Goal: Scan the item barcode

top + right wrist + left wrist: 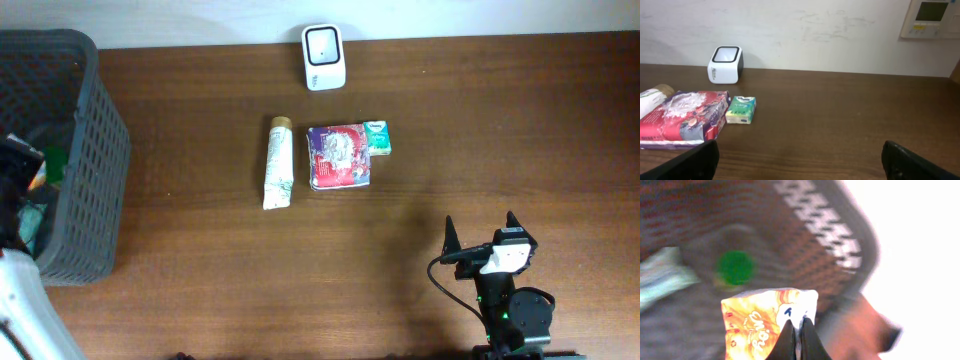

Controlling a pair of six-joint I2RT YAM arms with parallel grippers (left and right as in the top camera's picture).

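Left gripper (799, 325) clamped together on the top edge of an orange packet (757, 327), over the grey basket (95, 150) at the left of the frame.
Right gripper (481, 235) spread wide, holding nothing, low at the right. Packet lettering reads "enjoy". White scanner (323, 43) sits top centre by the wall; its logo is too small to read.

Legible text: "enjoy" on orange packet — print on scanner (726, 64), green pack (741, 109) too blurred.
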